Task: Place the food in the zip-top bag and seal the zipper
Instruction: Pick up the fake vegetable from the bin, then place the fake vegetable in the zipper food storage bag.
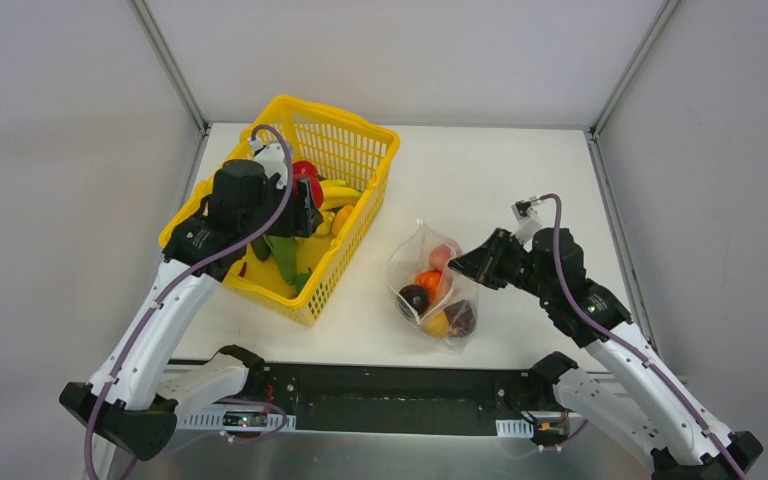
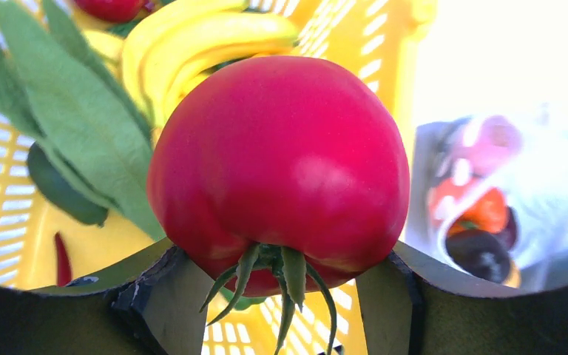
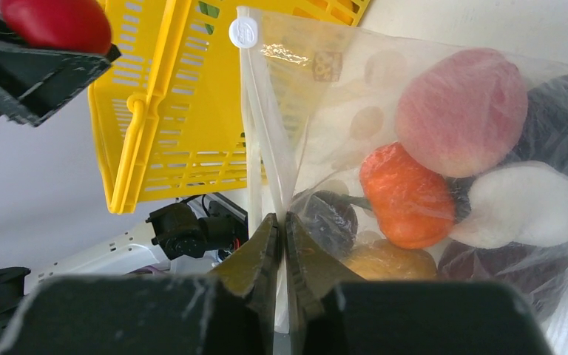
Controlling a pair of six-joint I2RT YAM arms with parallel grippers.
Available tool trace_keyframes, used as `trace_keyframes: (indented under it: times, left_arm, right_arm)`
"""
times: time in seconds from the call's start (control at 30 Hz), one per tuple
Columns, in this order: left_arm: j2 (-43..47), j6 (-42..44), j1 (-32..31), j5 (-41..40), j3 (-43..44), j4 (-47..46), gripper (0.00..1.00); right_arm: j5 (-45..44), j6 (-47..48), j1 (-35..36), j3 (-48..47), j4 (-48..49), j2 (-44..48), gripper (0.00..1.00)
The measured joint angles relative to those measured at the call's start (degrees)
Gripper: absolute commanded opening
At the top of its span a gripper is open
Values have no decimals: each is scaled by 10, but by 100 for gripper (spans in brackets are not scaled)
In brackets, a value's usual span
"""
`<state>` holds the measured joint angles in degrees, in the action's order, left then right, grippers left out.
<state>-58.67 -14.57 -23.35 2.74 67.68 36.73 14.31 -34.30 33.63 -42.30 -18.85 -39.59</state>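
Observation:
My left gripper (image 1: 305,200) is shut on a red tomato (image 2: 277,166) with a green stem and holds it above the yellow basket. The tomato also shows in the top view (image 1: 307,178). My right gripper (image 3: 281,222) is shut on the mouth edge of the zip-top bag (image 3: 325,133), pinching the zipper strip (image 3: 255,118). The bag (image 1: 430,285) lies on the table between the arms and holds several fruits: pink, orange, dark purple, yellow. Bananas (image 2: 207,37) and green pieces (image 2: 66,111) remain in the basket.
The yellow mesh basket (image 1: 355,140) stands at the back left of the white table (image 1: 480,170). A small red chilli (image 2: 62,259) lies on its floor. The black base rail (image 1: 390,400) runs along the near edge.

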Motion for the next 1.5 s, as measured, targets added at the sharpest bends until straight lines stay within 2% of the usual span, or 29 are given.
trace_keyframes:
  times: [0.17,0.37,0.6,0.8,1.0,1.1,1.17,1.3,1.5]
  left_arm:
    - [24,-6,-23,65,30,-10,34]
    - [6,19,-96,137,73,3,34]
    - [-59,66,-226,163,97,35,34]
    - [-177,90,-324,158,136,68,35]
    - [-246,92,-344,131,154,73,53]
    - [-266,92,-344,115,167,73,69]
    - [-274,91,-344,107,175,72,74]
    - [-276,87,-344,103,177,70,79]
    - [-273,84,-344,85,177,67,79]
  right_arm:
    - [2,-6,0,0,1,0,9]
    - [7,-11,0,0,2,1,9]
    - [12,-15,0,0,2,7,9]
    - [15,-17,0,3,2,12,9]
    - [16,-17,0,3,2,16,9]
    - [16,-17,0,3,2,23,9]
    - [16,-17,0,3,2,25,9]
    - [16,-17,0,3,2,26,10]
    - [10,-24,0,9,2,34,9]
